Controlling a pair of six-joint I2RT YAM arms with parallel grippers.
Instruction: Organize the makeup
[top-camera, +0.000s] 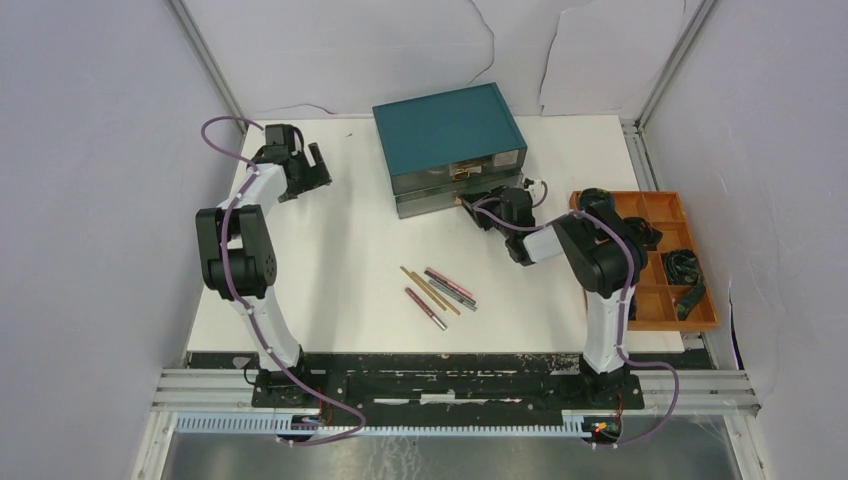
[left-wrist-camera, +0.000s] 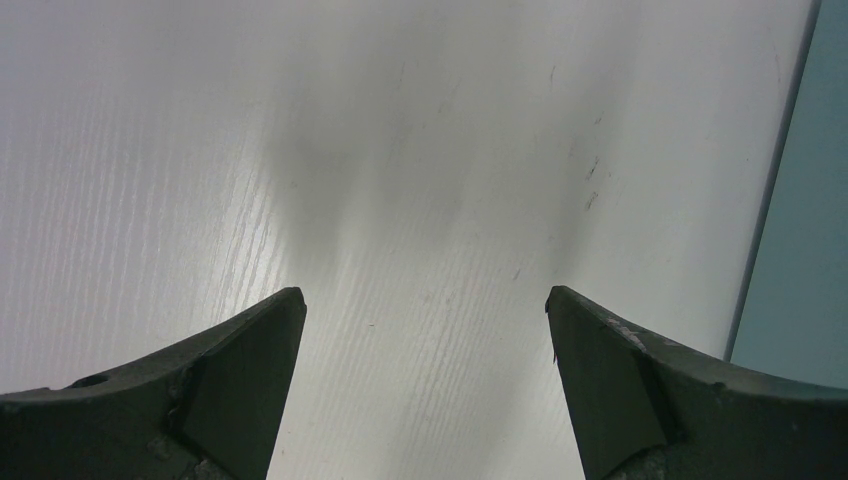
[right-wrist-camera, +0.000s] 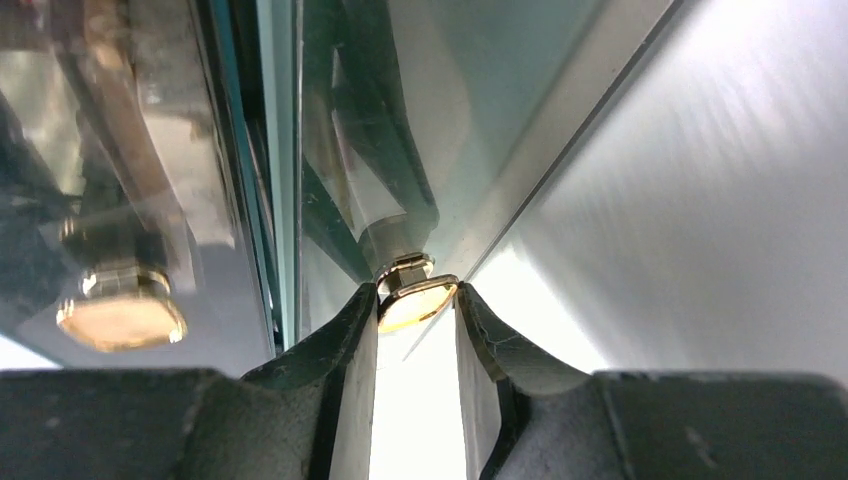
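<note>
Of the makeup I see only several thin pencils (top-camera: 438, 292), lying loose in the middle of the white table. My right gripper (top-camera: 472, 206) reaches to the front of the teal drawer box (top-camera: 448, 130). In the right wrist view the right gripper (right-wrist-camera: 417, 292) is shut on a gold drawer knob (right-wrist-camera: 418, 303), with a fingertip touching each side. A second gold knob (right-wrist-camera: 120, 318) shows to the left. My left gripper (top-camera: 318, 165) hovers at the far left of the table. In its own view the left gripper (left-wrist-camera: 425, 295) is open over bare tabletop.
An orange compartment tray (top-camera: 655, 305) with black coiled items (top-camera: 682, 265) stands at the right edge of the table, right beside the right arm. The teal box side (left-wrist-camera: 800, 250) lies just right of the left gripper. Grey walls close in the table.
</note>
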